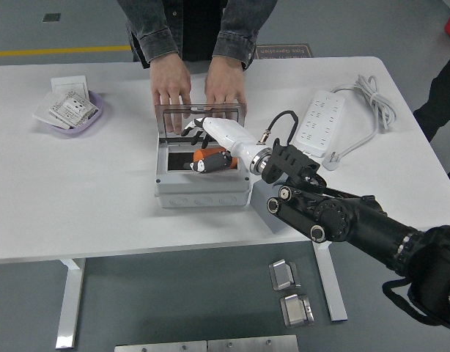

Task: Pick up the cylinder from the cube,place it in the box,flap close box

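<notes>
The orange cylinder [209,155] lies on its side inside the open grey box [203,188] at mid-table. My right hand [197,149], white with black fingertips, hovers over the box just above the cylinder. Its fingers [192,133] are spread up towards the lid, the thumb sits low beside the cylinder, and nothing is clasped. A person at the far side holds the clear lid [203,117] upright with both hands [171,92], behind the box. A grey block [269,218], possibly the cube, shows partly under my right forearm.
A white power strip [319,121] with its cable lies at the right. A purple bowl [72,123] of packets stands at the far left. Another person's dark sleeve [437,95] shows at the right edge.
</notes>
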